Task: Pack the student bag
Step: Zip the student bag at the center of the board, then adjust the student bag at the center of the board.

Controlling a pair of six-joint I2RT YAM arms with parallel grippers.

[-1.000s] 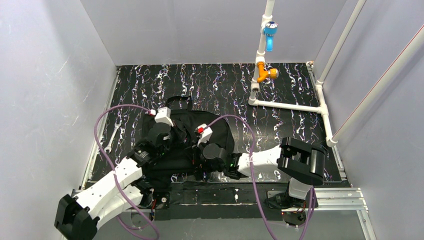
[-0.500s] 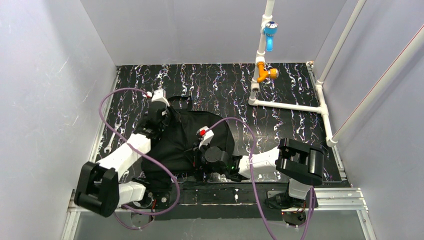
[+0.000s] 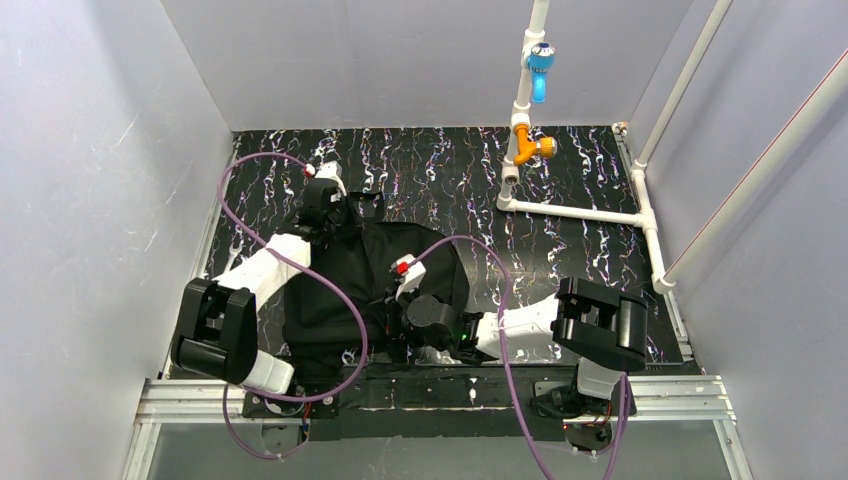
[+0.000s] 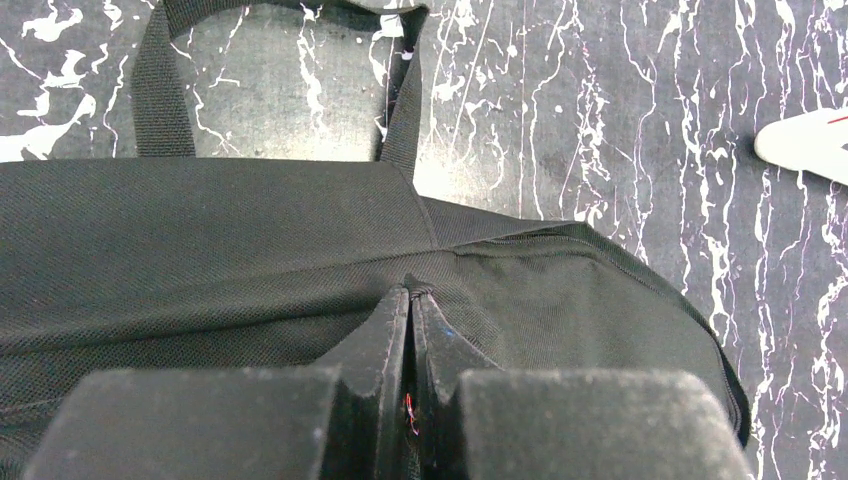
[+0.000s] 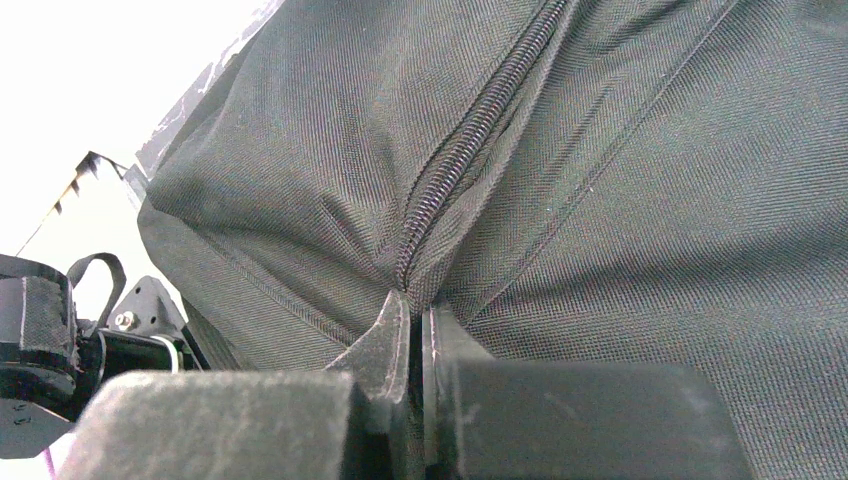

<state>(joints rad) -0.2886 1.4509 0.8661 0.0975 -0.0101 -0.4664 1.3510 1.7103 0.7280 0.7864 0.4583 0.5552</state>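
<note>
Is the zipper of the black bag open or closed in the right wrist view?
Closed where visible: the zipper teeth on the student bag run meshed down to the right gripper. Beyond that stretch, cannot tell.

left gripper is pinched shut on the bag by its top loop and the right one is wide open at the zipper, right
No: the right gripper is also shut, pinching the student bag at the zipper, as the right wrist view shows. The left gripper is shut by the top loop.
</note>
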